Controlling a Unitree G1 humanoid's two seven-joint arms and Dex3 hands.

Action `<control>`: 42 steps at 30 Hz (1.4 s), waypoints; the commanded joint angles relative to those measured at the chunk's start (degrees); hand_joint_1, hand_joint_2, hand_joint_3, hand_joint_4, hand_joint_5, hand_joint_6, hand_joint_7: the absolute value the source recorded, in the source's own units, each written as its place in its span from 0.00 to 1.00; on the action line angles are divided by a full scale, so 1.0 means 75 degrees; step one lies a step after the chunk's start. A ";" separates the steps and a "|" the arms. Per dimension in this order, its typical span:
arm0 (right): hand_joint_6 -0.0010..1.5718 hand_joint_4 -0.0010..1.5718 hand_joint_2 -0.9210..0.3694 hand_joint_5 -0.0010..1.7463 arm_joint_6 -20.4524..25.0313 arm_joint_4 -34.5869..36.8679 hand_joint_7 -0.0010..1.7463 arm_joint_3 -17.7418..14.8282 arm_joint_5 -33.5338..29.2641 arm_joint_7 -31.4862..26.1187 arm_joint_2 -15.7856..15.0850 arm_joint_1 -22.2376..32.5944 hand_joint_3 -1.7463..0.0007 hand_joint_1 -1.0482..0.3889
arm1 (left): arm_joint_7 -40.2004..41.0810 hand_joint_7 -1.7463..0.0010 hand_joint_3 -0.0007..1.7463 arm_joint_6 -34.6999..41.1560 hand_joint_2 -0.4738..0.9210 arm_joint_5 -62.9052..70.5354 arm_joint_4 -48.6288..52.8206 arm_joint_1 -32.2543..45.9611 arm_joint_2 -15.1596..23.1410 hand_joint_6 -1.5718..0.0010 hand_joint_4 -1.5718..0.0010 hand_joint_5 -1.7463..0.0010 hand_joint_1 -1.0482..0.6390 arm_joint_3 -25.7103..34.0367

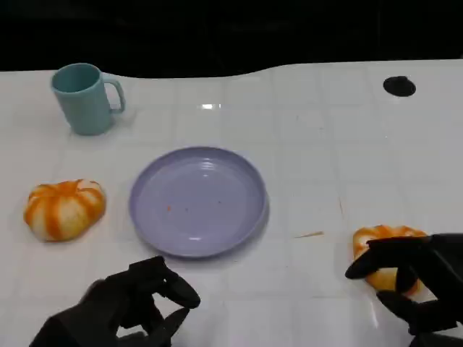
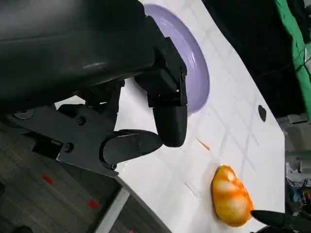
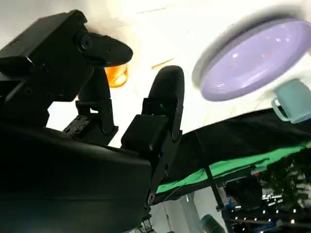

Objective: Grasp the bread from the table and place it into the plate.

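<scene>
Two orange-and-white striped breads lie on the white table. One bread [image 1: 65, 209] sits at the left, apart from both hands. The other bread [image 1: 383, 242] [image 2: 232, 201] [image 3: 116, 75] lies at the right, and my right hand [image 1: 416, 282] [image 3: 97, 97] hovers over its near side: one finger hangs across it, another sits just below it, and the fingers are spread. The lavender plate [image 1: 148, 189] [image 2: 194, 63] [image 3: 252, 63] stands bare in the middle. My left hand [image 1: 130, 303] [image 2: 146, 116] hovers near the front edge below the plate, fingers curled in on nothing.
A teal mug [image 1: 85, 97] [image 3: 294, 102] stands at the back left, handle to the right. There is a black spot [image 1: 399, 86] on the table at the back right and a small orange streak [image 1: 309, 234] between plate and right bread.
</scene>
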 commanded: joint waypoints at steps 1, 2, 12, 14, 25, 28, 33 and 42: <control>0.62 0.50 0.28 0.41 0.0344 -0.0513 0.05 0.0020 -0.0847 0.0191 -0.0384 0.0050 0.78 0.60 | 0.0026 0.26 0.34 0.0047 0.93 0.0120 -0.0093 -0.0002 0.0064 0.59 0.59 0.00 0.46 0.0010; 0.60 0.49 0.25 0.35 0.0417 -0.0619 0.03 0.0036 -0.1080 0.0232 -0.0440 0.0058 0.83 0.58 | 0.0019 0.26 0.34 0.0029 0.93 0.0125 -0.0087 -0.0001 0.0061 0.59 0.59 0.00 0.46 0.0014; 0.38 0.31 0.14 0.12 0.1078 -0.1328 0.00 0.0164 -0.2507 0.0802 -0.0632 0.0194 0.97 0.46 | -0.0035 0.27 0.35 -0.0128 0.93 0.0076 -0.0066 0.0046 0.0059 0.60 0.59 0.00 0.46 0.0043; 0.34 0.27 0.13 0.09 0.1251 -0.1474 0.00 0.0205 -0.2728 0.0973 -0.0607 0.0240 0.98 0.44 | -0.0036 0.27 0.35 -0.0115 0.93 0.0061 -0.0103 0.0081 0.0061 0.60 0.59 0.00 0.46 0.0055; 0.27 0.20 0.11 0.07 0.1613 -0.1168 0.00 0.0352 -0.2940 0.1356 -0.0607 -0.0032 0.99 0.42 | -0.0035 0.27 0.35 -0.0088 0.94 0.0106 -0.0181 0.0094 0.0071 0.61 0.60 0.00 0.45 0.0030; 0.27 0.21 0.11 0.07 0.1683 -0.0894 0.00 0.0465 -0.2981 0.1392 -0.0596 -0.0231 1.00 0.42 | -0.0059 0.27 0.35 0.0022 0.94 0.0037 -0.0224 0.0075 0.0053 0.61 0.60 0.00 0.46 0.0038; 0.27 0.21 0.09 0.07 0.1835 -0.0193 0.00 0.0741 -0.3038 0.1355 -0.0559 -0.0634 0.99 0.41 | -0.0039 0.27 0.35 0.0102 0.94 0.0042 -0.0300 0.0084 0.0046 0.61 0.60 0.00 0.48 0.0016; 0.28 0.22 0.05 0.07 0.2245 0.1146 0.01 0.1282 -0.2841 0.1398 -0.0357 -0.1474 0.99 0.41 | -0.0009 0.26 0.35 0.0160 0.93 0.0097 -0.0434 0.0141 0.0055 0.61 0.59 0.00 0.47 -0.0007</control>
